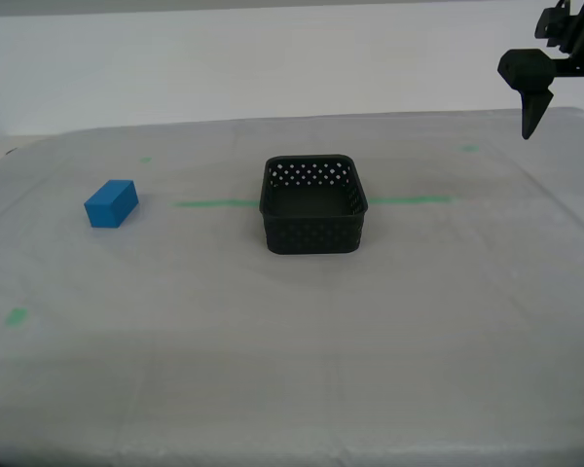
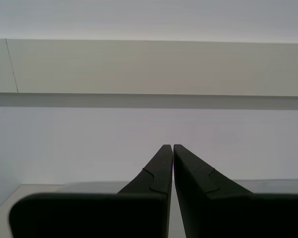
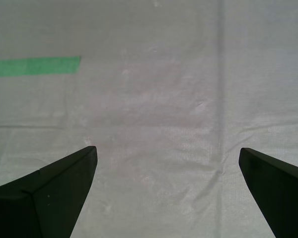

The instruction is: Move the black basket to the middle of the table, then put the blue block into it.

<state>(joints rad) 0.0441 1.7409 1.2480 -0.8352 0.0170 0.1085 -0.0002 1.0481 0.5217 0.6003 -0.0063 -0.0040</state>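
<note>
My first gripper (image 3: 168, 161) spread wide and empty above bare cloth by a green tape strip (image 3: 35, 66), my second gripper (image 2: 170, 147) pinched closed on nothing, facing a wall, black basket (image 1: 313, 205) mid-table (image 1: 292, 370), blue block (image 1: 111, 203) well apart toward the exterior view's left, neither near either gripper's fingers.

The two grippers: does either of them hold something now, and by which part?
Nothing is held. My first gripper is open over bare table; my second gripper is shut on nothing. The blue block and black basket stand free.
</note>
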